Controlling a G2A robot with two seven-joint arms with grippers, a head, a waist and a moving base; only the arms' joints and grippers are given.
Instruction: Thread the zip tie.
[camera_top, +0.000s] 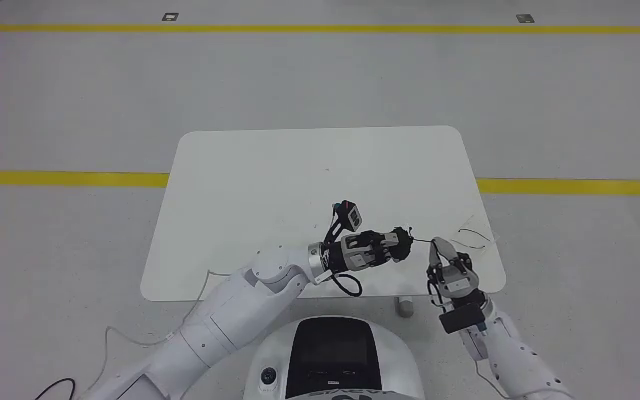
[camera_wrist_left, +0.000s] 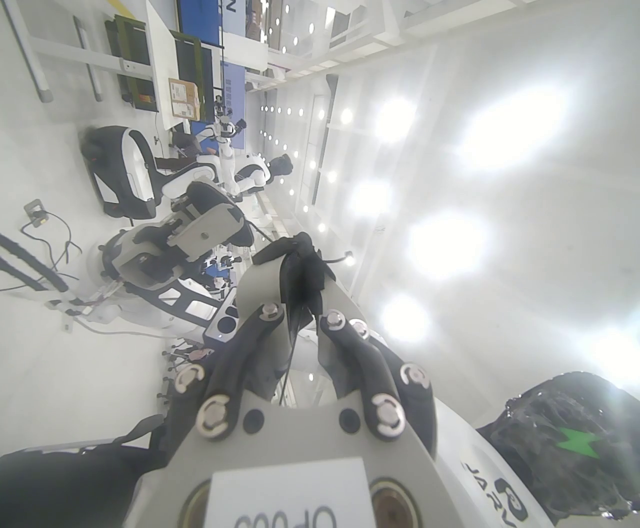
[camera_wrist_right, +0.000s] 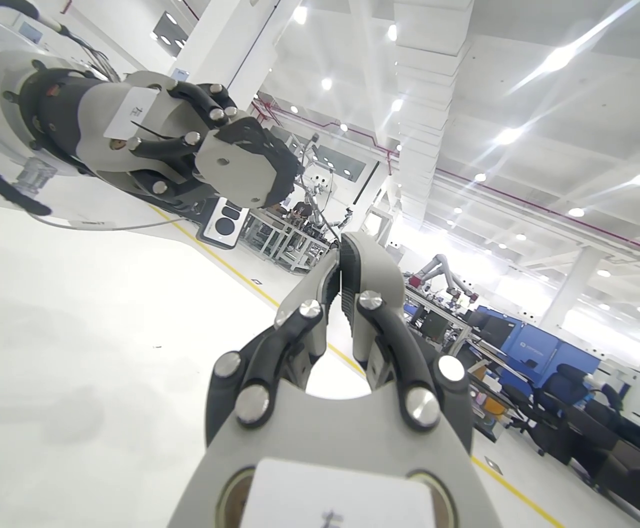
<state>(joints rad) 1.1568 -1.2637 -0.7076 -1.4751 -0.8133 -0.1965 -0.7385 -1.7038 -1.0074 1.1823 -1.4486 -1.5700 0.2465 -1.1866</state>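
Note:
A thin black zip tie (camera_top: 421, 240) spans the short gap between my two grippers above the table's right front part. My left gripper (camera_top: 408, 241) is shut on one end; in its wrist view the fingertips (camera_wrist_left: 280, 260) pinch the black strap, and a short piece of the zip tie (camera_wrist_left: 334, 260) sticks out sideways. My right gripper (camera_top: 436, 247) is shut on the other end. In the right wrist view the zip tie (camera_wrist_right: 325, 220) runs from my right gripper (camera_wrist_right: 341, 250) up to my left gripper (camera_wrist_right: 282, 172), which sits close by.
The white table (camera_top: 300, 180) has rounded corners, and both grippers hang near its front right corner. A few loose thin ties (camera_top: 478, 237) lie by the right edge. Yellow floor lines run behind and beside the table.

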